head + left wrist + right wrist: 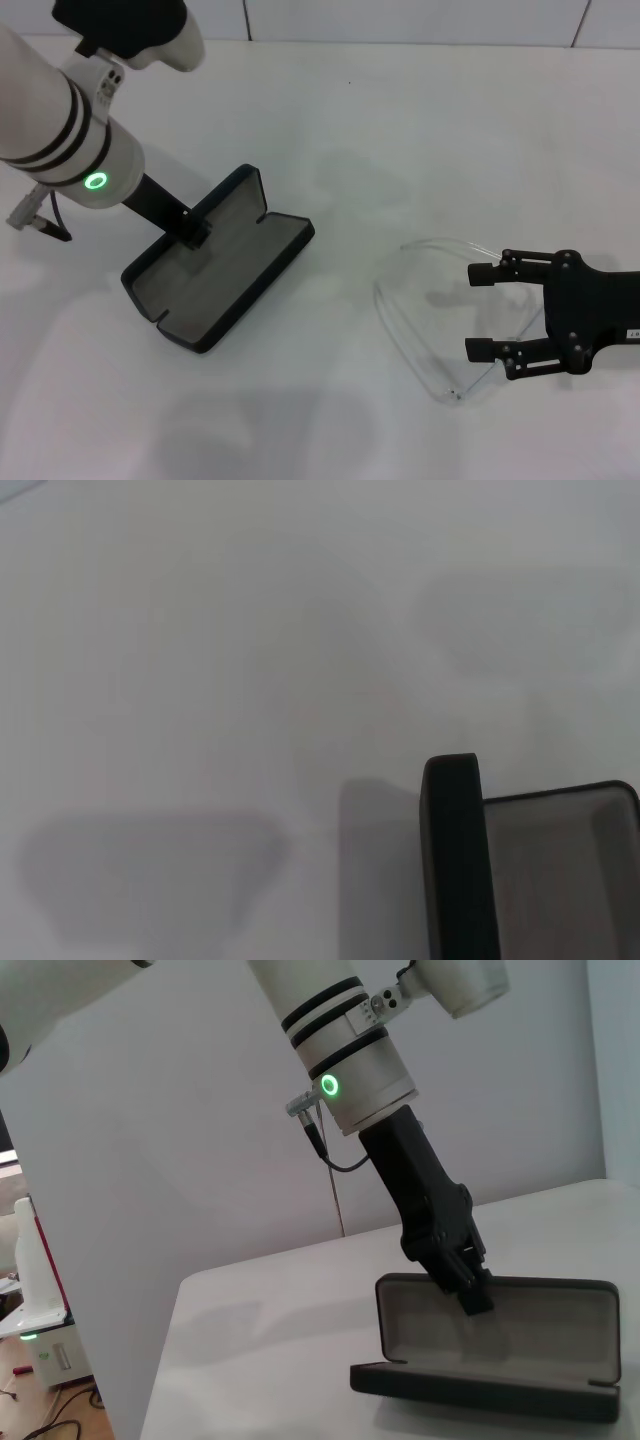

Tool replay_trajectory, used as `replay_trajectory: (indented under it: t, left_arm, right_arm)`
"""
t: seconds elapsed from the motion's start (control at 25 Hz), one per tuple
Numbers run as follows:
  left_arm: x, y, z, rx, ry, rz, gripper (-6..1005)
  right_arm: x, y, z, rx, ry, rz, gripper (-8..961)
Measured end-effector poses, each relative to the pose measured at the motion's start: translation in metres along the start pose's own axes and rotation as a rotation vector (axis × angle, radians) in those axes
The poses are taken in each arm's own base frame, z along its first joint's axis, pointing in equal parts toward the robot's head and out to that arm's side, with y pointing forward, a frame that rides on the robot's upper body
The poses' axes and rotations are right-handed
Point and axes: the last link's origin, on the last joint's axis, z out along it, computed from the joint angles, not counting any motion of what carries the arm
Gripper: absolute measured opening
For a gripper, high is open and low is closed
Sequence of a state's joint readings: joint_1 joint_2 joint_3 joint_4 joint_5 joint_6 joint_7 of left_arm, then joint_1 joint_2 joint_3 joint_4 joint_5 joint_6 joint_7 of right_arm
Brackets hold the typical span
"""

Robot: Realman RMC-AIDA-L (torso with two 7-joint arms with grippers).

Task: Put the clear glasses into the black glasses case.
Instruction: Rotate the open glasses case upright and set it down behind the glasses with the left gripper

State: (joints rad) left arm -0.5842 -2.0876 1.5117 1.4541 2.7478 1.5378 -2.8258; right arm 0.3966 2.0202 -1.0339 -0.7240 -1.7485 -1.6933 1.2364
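The black glasses case [215,270] lies open left of the table's middle, grey lining up, lid raised on its far-left side. My left gripper [194,230] reaches down onto the lid's rim and is shut on it; the right wrist view shows the left gripper [470,1288] at the top edge of the case [490,1380]. The clear glasses [420,330] lie on the table at the right, temple arms pointing toward the case. My right gripper [482,312] is open above the glasses. The left wrist view shows one corner of the case [455,860].
The white table [380,120] runs out behind and in front of both objects. In the right wrist view the table's edge [175,1310] drops off beyond the case, with lab equipment [40,1330] on the floor past it.
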Motion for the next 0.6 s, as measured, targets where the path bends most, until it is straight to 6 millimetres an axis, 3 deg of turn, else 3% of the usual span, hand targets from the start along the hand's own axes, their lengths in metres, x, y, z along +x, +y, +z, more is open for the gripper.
replay_trajectory:
  t: [0.12,0.32,0.6]
  left_arm:
    - [0.003,0.0,-0.001,0.003,0.014,0.042,215]
    - [0.014,0.0,-0.006,0.03,0.094,0.176,198]
    - [0.037,0.021,-0.011,0.038,0.253,0.516,190]
  right_arm:
    - [0.0,0.0,0.0,0.002,-0.004,0.001,842]
    - [0.001,0.001,-0.001,0.007,-0.012,0.008,842]
    - [0.006,0.004,0.0,0.01,-0.037,0.036,841]
